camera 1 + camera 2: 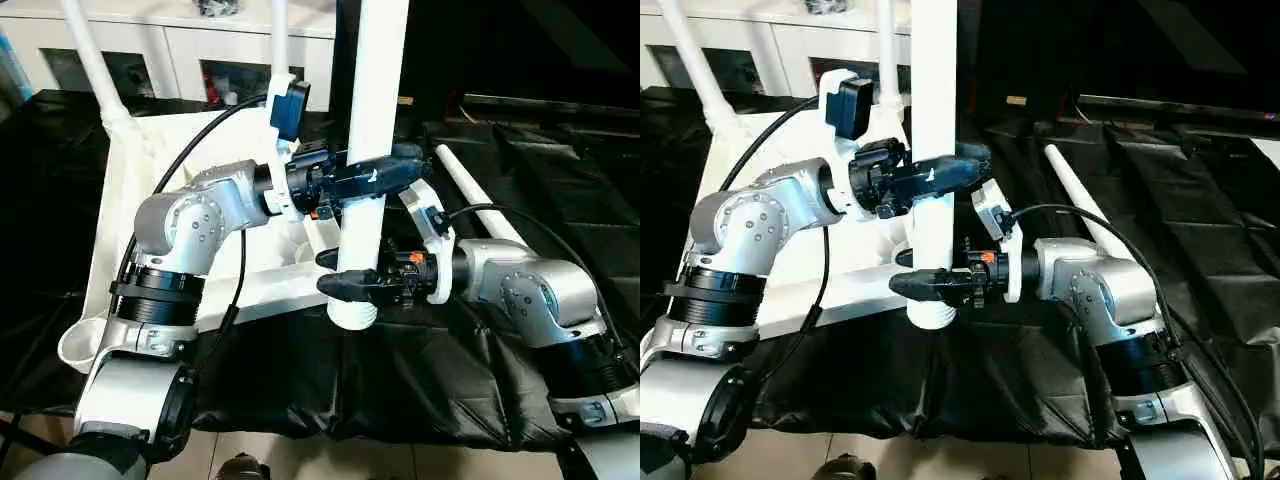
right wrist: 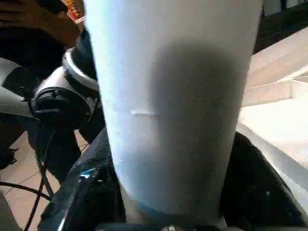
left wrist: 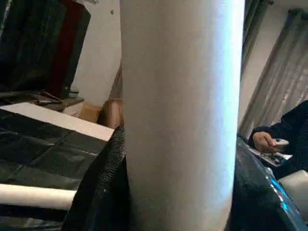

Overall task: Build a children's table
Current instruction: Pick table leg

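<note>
A white table leg (image 1: 372, 100) stands upright in front of me, its ribbed lower end (image 1: 352, 312) hanging just off the near edge of the upturned white tabletop (image 1: 130, 200). My left gripper (image 1: 400, 168) is shut on the leg at mid height, reaching in from the left. My right gripper (image 1: 335, 272) is lower, its black fingers (image 2: 82, 192) on either side of the leg just above the ribbed end. Two more legs (image 1: 90, 55) (image 1: 279, 35) rise from the tabletop's far corners. A fourth leg (image 1: 475, 195) lies on the black cloth to the right.
The tabletop lies on a black cloth (image 1: 560, 160). An open corner socket (image 1: 80, 345) sits at its near left. A white cabinet (image 1: 170, 50) stands behind. A person's hand (image 3: 264, 142) shows in the background of the left wrist view.
</note>
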Controlling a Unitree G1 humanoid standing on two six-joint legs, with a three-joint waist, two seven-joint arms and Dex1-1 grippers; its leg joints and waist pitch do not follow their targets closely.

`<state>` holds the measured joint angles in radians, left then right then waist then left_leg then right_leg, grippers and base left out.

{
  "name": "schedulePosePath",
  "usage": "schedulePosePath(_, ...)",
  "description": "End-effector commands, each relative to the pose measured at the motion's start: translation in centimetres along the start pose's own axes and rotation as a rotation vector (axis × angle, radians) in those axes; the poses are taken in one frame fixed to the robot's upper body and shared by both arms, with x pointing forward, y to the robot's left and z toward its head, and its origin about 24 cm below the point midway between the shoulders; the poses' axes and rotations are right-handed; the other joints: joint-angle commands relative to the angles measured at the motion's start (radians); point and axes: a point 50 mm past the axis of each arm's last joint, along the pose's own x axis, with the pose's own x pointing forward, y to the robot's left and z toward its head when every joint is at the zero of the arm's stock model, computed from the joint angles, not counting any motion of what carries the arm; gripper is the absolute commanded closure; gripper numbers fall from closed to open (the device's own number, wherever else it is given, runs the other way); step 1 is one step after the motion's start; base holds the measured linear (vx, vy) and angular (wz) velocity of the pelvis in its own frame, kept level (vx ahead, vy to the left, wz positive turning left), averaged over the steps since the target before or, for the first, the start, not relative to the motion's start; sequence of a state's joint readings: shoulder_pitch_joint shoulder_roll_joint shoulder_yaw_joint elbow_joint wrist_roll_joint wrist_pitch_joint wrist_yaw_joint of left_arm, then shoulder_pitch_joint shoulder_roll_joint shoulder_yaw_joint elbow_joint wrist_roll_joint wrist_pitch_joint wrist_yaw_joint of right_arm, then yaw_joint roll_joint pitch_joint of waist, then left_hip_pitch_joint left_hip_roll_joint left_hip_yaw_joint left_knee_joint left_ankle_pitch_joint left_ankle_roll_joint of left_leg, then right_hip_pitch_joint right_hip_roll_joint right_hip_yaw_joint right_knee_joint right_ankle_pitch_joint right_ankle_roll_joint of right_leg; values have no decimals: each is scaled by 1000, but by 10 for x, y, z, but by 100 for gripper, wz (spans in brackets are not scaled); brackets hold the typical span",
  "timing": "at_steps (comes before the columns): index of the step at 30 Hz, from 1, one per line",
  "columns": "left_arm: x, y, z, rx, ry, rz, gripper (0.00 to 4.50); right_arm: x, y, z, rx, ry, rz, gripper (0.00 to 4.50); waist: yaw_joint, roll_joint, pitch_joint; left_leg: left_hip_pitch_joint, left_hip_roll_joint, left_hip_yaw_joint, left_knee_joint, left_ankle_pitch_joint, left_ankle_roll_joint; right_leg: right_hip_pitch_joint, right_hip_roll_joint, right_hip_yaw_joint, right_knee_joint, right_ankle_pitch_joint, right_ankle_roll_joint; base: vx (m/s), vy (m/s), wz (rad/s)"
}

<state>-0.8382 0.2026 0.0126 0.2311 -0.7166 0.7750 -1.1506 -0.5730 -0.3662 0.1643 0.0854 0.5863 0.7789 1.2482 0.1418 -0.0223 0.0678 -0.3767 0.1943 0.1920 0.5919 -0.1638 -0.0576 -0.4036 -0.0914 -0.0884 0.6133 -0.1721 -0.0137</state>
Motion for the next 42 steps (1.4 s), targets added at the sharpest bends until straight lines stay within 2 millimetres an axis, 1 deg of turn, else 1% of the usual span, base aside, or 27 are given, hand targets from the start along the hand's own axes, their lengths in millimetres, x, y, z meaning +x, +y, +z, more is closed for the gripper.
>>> schedulePosePath(1,5,-7,3,15,1,-74,262,-3,0,-1,17,4,-1,235,-1,-2,-81,16,36,-17,-63,-179,-8,56,-61,50,-72,-249,-169,0,0,0)
schedulePosePath(7,4,-8,3,4,-10,-86,262,-2,3,-4,23,-3,2,245,-1,-2,-84,14,35,-16,-60,-154,0,58,-59,50,-65,-186,-191,0,0,0)
schedulePosePath(11,3,-7,3,12,-13,-72,262,-1,3,-5,21,-6,-5,246,-1,-2,-83,15,35,-16,-61,-161,1,58,-60,50,-67,-198,-193,0,0,0)
schedulePosePath(12,3,-6,3,19,-11,-61,227,-1,3,-5,20,-7,-8,246,-1,-2,-83,16,35,-16,-61,-167,-1,57,-61,50,-68,-207,-190,0,0,0)
schedulePosePath(13,3,-4,2,37,-1,-23,206,0,2,-5,15,-11,-19,246,-1,-2,-83,16,35,-16,-61,-170,-2,58,-60,50,-68,-213,-189,0,0,0)
schedulePosePath(14,3,-1,2,42,-2,6,192,0,1,-5,9,-17,-35,246,-1,-5,-81,17,36,-16,-62,-178,-4,57,-61,50,-71,-232,-182,0,0,0)
schedulePosePath(15,2,1,2,47,-8,41,189,1,-1,-4,-11,-26,-68,246,-1,-4,-81,17,36,-17,-62,-180,-7,57,-62,50,-72,-243,-176,0,0,0)
schedulePosePath(16,2,3,2,62,-12,74,186,1,-4,-3,-27,-34,-113,247,-1,-3,-81,17,37,-17,-62,-180,-10,56,-63,51,-72,-245,-172,0,0,0)
schedulePosePath(17,1,7,1,89,-5,135,178,3,-8,-1,-54,-45,-181,247,-2,-5,-81,16,37,-18,-63,-178,-17,54,-64,50,-73,-249,-168,0,0,0)
schedulePosePath(18,0,10,0,112,12,202,165,4,-12,1,-80,-58,-235,249,-4,-5,-82,16,38,-20,-64,-180,-29,53,-64,50,-73,-257,-157,0,0,0)
schedulePosePath(19,-1,15,-1,133,28,276,145,5,-16,4,-94,-76,-296,251,-4,-6,-82,18,36,-19,-65,-185,-32,55,-65,49,-75,-273,-149,0,0,0)
schedulePosePath(20,-3,19,-2,144,39,356,145,6,-20,9,-107,-104,-366,251,-5,-5,-81,17,38,-19,-65,-183,-36,52,-64,51,-73,-272,-144,0,0,0)
schedulePosePath(21,-4,20,-2,146,41,381,143,6,-22,10,-110,-113,-388,251,-8,-5,-81,17,36,-20,-67,-186,-42,52,-63,50,-74,-281,-134,0,0,0)
schedulePosePath(22,-5,22,-2,151,44,426,143,7,-24,13,-115,-132,-430,251,-6,-5,-82,18,36,-20,-66,-185,-43,53,-63,50,-74,-280,-131,0,0,0)
schedulePosePath(23,-5,25,-3,151,48,491,143,8,-26,15,-117,-150,-470,251,-7,-8,-81,17,37,-20,-67,-180,-45,51,-62,51,-71,-272,-129,0,0,0)
schedulePosePath(26,-4,31,-5,143,33,657,143,15,-27,20,-131,-184,-543,251,-5,-6,-83,18,38,-19,-66,-165,-38,52,-61,52,-67,-220,-140,0,0,0)
schedulePosePath(27,-4,32,-6,135,22,693,143,17,-27,21,-135,-190,-555,251,-7,-7,-84,14,37,-19,-64,-159,-35,53,-61,52,-64,-195,-147,0,0,0)
schedulePosePath(30,-2,40,-8,111,-38,859,143,27,-25,26,-170,-203,-612,252,-7,-8,-86,12,34,-18,-62,-136,-25,56,-59,52,-64,-160,-149,0,0,0)
schedulePosePath(32,-1,41,-8,104,-67,884,171,29,-25,26,-173,-208,-621,252,-6,-8,-87,11,32,-17,-61,-129,-18,58,-58,52,-64,-152,-145,0,0,0)
schedulePosePath(33,-1,44,-7,99,-126,943,178,34,-24,28,-178,-218,-638,253,-6,-10,-86,10,32,-17,-61,-129,-13,57,-58,51,-66,-154,-144,0,0,0)
schedulePosePath(36,-2,46,-5,105,-168,982,190,37,-23,28,-178,-228,-653,253,-7,-8,-85,10,31,-18,-62,-139,-12,56,-56,51,-70,-171,-127,0,0,0)
schedulePosePath(37,-2,47,-3,107,-192,996,216,40,-21,29,-177,-239,-663,253,-7,-8,-85,11,31,-18,-63,-143,-13,55,-57,50,-71,-177,-122,0,0,0)
schedulePosePath(38,-2,47,-3,106,-197,1000,221,41,-21,29,-177,-242,-666,253,-8,-8,-85,10,31,-19,-63,-145,-15,55,-57,51,-70,-177,-120,0,0,0)
schedulePosePath(39,0,46,-3,97,-203,990,222,43,-21,29,-175,-247,-679,253,-9,-4,-85,12,32,-19,-64,-147,-17,53,-57,51,-72,-178,-120,0,0,0)
schedulePosePath(40,1,45,-4,93,-202,986,237,43,-21,29,-175,-247,-685,253,-9,-5,-85,12,32,-19,-64,-152,-19,53,-57,50,-71,-181,-122,0,0,0)
schedulePosePath(41,1,45,-4,93,-202,986,237,43,-21,29,-175,-247,-685,253,-9,-5,-85,12,32,-19,-64,-152,-19,53,-57,50,-71,-181,-122,0,0,0)
schedulePosePath(42,3,44,-5,89,-203,966,250,44,-22,28,-179,-243,-706,253,-10,0,-84,13,32,-19,-65,-159,-22,52,-56,50,-73,-182,-119,0,0,0)
